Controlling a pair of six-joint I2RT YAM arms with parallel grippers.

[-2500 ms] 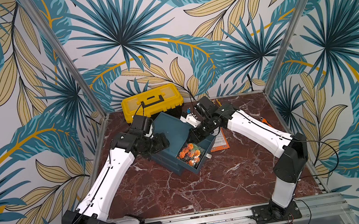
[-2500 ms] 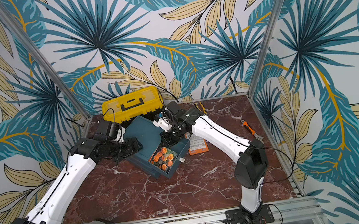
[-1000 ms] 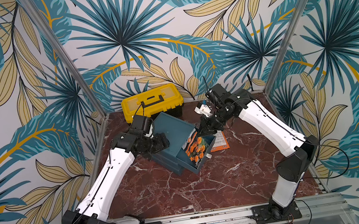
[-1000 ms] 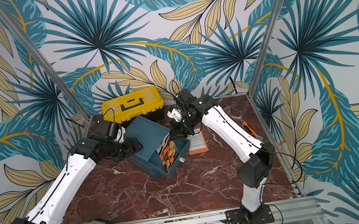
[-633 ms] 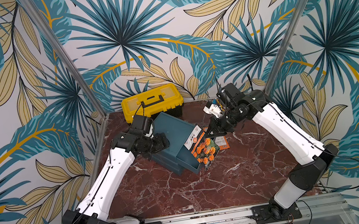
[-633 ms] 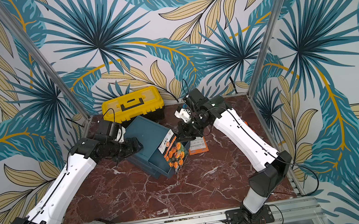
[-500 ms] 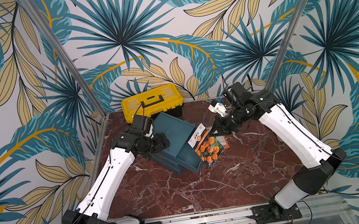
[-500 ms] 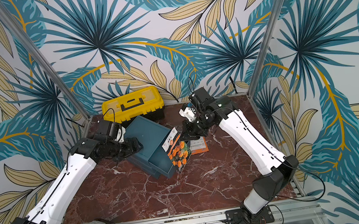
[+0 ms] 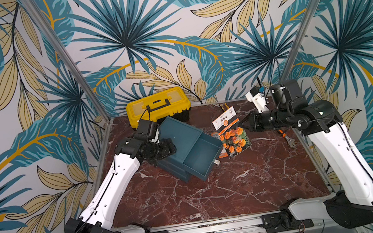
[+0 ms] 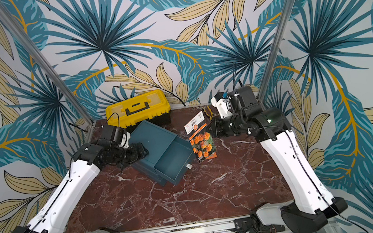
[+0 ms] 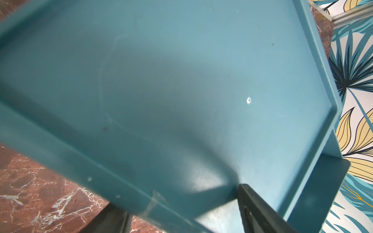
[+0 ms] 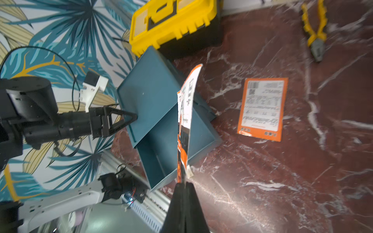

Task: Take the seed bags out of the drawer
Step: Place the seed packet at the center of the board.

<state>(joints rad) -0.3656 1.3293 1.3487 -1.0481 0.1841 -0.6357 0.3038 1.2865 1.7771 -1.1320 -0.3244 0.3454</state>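
The right gripper [image 9: 244,123] is pinched tight on an orange seed bag [image 9: 231,133], dangling from its tips, clear of the drawer [image 9: 199,160]. Lower it beside the other bag [image 12: 262,109] lying below, then let go softly. The left gripper [image 12: 134,117] clamps the blue box [image 9: 177,131].

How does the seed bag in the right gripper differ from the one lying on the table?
The held seed bag hangs pinched in the right gripper; the table seed bag lies flat, free. Held one shows flowers, table one its white label. Both are orange.
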